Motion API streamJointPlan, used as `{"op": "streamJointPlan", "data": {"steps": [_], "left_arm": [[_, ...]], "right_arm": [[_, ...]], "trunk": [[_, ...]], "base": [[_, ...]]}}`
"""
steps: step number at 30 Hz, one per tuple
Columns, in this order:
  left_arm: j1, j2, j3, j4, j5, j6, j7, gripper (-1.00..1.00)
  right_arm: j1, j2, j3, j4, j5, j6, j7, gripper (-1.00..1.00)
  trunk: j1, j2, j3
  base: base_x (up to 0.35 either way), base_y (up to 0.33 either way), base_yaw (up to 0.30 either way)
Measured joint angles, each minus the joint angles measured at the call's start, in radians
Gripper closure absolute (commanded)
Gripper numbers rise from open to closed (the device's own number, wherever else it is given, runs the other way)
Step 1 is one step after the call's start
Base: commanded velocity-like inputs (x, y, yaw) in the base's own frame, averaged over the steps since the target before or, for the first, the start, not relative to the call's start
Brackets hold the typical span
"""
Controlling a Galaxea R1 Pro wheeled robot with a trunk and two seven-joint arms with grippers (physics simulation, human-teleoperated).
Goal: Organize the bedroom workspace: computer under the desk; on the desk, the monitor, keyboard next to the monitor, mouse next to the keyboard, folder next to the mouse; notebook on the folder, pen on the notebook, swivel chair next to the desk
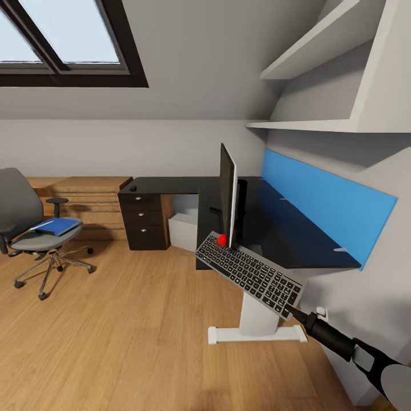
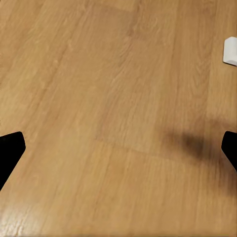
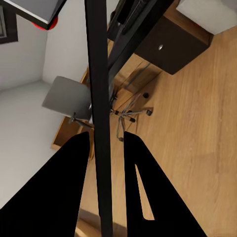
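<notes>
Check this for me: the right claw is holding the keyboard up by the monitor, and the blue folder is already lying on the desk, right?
Not quite. The folder is not on the desk; the head view shows it lying on the seat of the chair. The rest holds: the right claw grips the keyboard by one end, held up beside the monitor.

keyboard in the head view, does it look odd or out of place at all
Yes. The keyboard is off the desk, tilted in the air in front of the monitor, pinched at one end by the right tool. The folder sits on the chair.
</notes>
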State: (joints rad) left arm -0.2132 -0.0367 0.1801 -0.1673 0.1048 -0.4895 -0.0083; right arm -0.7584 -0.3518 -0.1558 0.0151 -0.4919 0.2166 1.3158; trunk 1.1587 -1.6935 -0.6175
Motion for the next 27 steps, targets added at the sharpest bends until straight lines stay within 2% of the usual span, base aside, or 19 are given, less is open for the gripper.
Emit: {"op": "streamJointPlan", "data": {"steps": [27], "left_arm": [[-0.001, 0.0, 0.0, 0.0, 0.0, 0.0, 0.0, -1.0]], "right_arm": [[0.0, 0.006, 0.002, -0.002, 0.005, 0.056, 0.002, 1.0]], "trunk": [[0.0, 0.0, 0.0]], "base": [[-0.016, 0.016, 0.0]]}}
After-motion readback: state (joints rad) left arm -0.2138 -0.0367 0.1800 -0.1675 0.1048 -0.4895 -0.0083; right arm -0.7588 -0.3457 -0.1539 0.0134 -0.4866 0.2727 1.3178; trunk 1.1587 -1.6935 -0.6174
